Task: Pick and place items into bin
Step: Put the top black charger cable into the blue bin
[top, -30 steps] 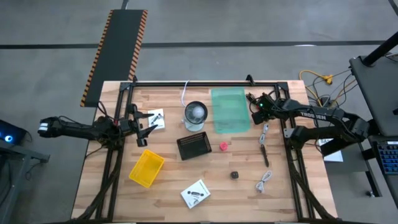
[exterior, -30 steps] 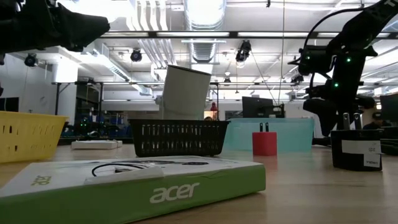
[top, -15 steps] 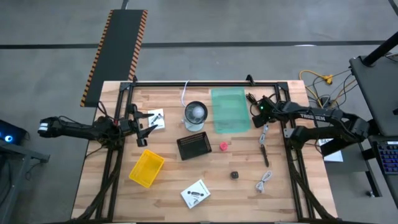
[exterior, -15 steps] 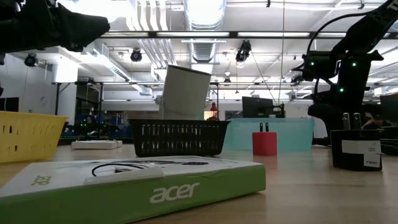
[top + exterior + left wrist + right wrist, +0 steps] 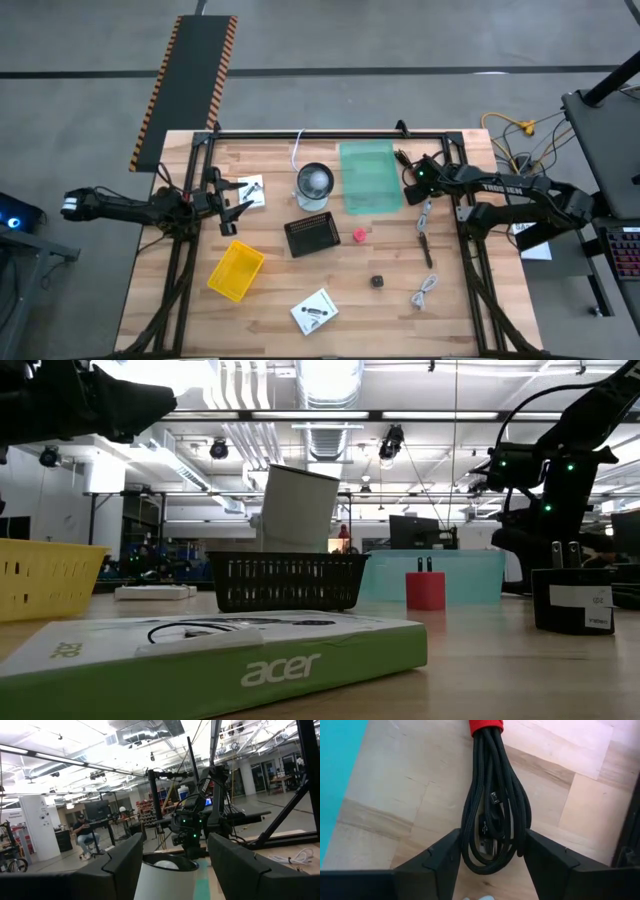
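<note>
The right gripper point(image 5: 490, 862) is positioned above the black cable with red band point(image 5: 492, 805), which lies on the surface point(image 5: 270, 290) beside the teal bin point(image 5: 369, 177). Its fingers are spread, straddling the bundle, holding nothing. The left gripper point(image 5: 240, 203) waits, fingers parted.

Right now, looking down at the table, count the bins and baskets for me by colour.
Teal bin: 1
Black mesh basket: 1
Yellow basket: 1
Total: 3
</note>
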